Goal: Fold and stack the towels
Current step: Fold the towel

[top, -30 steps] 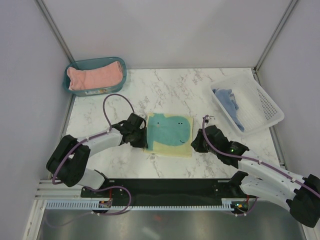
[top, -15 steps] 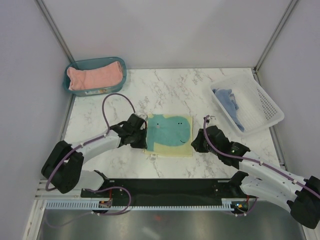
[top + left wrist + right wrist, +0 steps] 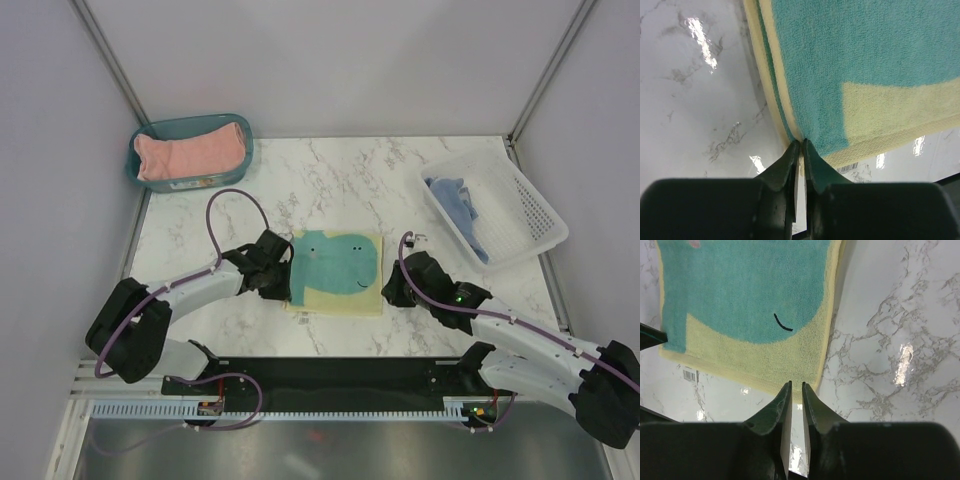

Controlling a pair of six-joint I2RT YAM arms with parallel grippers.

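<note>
The pale yellow towel with the teal whale print (image 3: 338, 270) lies folded flat at the table's middle. My left gripper (image 3: 289, 284) is at its left edge; in the left wrist view (image 3: 801, 143) the jaws are pressed together on the towel's (image 3: 865, 60) edge, which puckers into the tips. My right gripper (image 3: 386, 291) is at the towel's near right corner; in the right wrist view (image 3: 795, 385) its jaws are nearly together and empty over the towel's (image 3: 740, 300) near hem. The salmon-pink towel (image 3: 190, 152) and the light blue towel (image 3: 458, 205) lie apart in containers.
The teal bin (image 3: 190, 120) holding the pink towel stands at the back left. The white perforated basket (image 3: 530, 215) with the blue towel stands at the right. A barcode label (image 3: 850, 167) sticks out under the whale towel's near edge. Walls enclose the marble table.
The left gripper has shifted slightly at the whale towel's left side. The towel has shifted slightly left and turned a little; its left edge now sits at the left jaws.
</note>
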